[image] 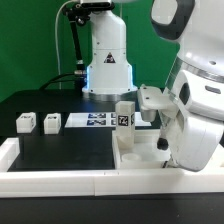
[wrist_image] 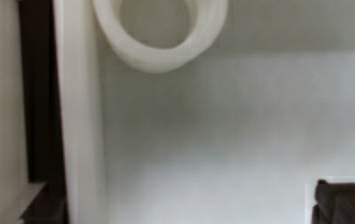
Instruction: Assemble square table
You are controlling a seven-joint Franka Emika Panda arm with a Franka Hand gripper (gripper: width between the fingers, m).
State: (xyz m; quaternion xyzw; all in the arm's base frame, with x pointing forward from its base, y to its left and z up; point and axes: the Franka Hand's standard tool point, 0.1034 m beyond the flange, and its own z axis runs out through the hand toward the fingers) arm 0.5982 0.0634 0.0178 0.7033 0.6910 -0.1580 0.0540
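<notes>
- Panel (image: 135, 158) lies flat on the desk (image: 60, 150), at 5 o'clock in the exterior view and close against the wall (image: 60, 182). My read is that the wall works as a stop, so the panel won't slide while legs are screwed in.
- One leg (image: 124, 116) stands upright at the panel's 10 o'clock corner with its tag facing the camera. It looks seated in the panel, but how deep is unclear.
- Pincer (image: 148, 104) sits just beside that leg, at its 3 o'clock, with no contact visible. The arm's bulk hides most of it.
- The pincer is released.
- Two spare legs rest on the desk at 9 o'clock, well apart from the panel: outer spare (image: 25, 122) and inner spare (image: 50, 122). They sit side by side with gaps around them, easy to reach.
- Marker board (image: 92, 120) lies flat between the inner spare and the upright leg, and nothing is on it.
- Wrist view is very close on the white panel surface. It shows a raised ring (wrist_image: 156, 35), likely a leg socket, and a dark strip of desk beside the rim.
- Progress guess: one leg up and at least two to go. I can't pick out a fourth leg.
- Next move is probably fetching a spare.
- Risk: bumping the standing leg when pulling away.
</notes>
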